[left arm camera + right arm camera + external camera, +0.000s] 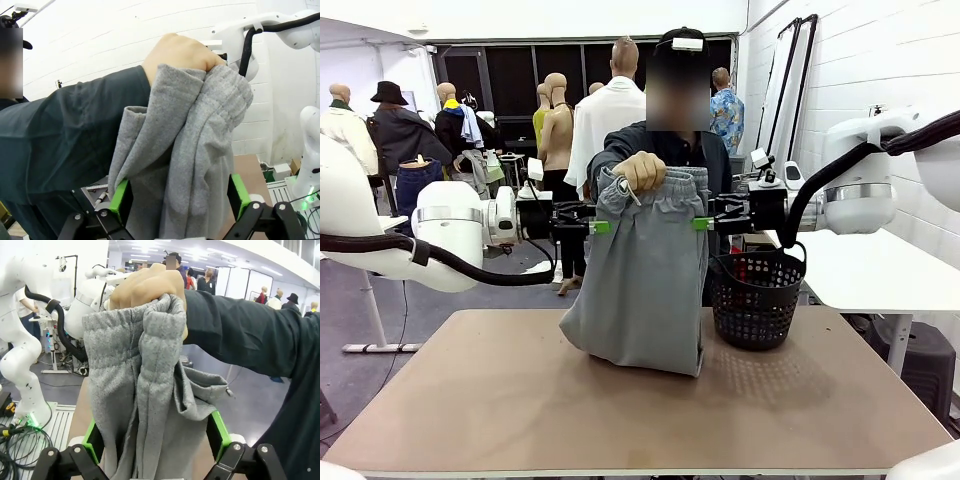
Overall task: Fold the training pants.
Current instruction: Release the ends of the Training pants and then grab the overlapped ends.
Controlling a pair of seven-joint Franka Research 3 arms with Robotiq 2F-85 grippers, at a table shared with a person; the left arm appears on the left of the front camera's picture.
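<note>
A person's hand holds the light grey training pants up by the bunched waistband above the table's middle, and their lower end touches the tabletop. My left gripper stands at the pants' left edge just below the waistband, and my right gripper at their right edge. In the left wrist view the pants hang between the wide-apart fingers of the left gripper, unpinched. In the right wrist view the grey fabric likewise drapes between the spread green pads of the right gripper. Both grippers are open.
A black mesh basket stands on the brown table just right of the pants, under my right arm. The person stands at the far edge. A white table lies off to the right.
</note>
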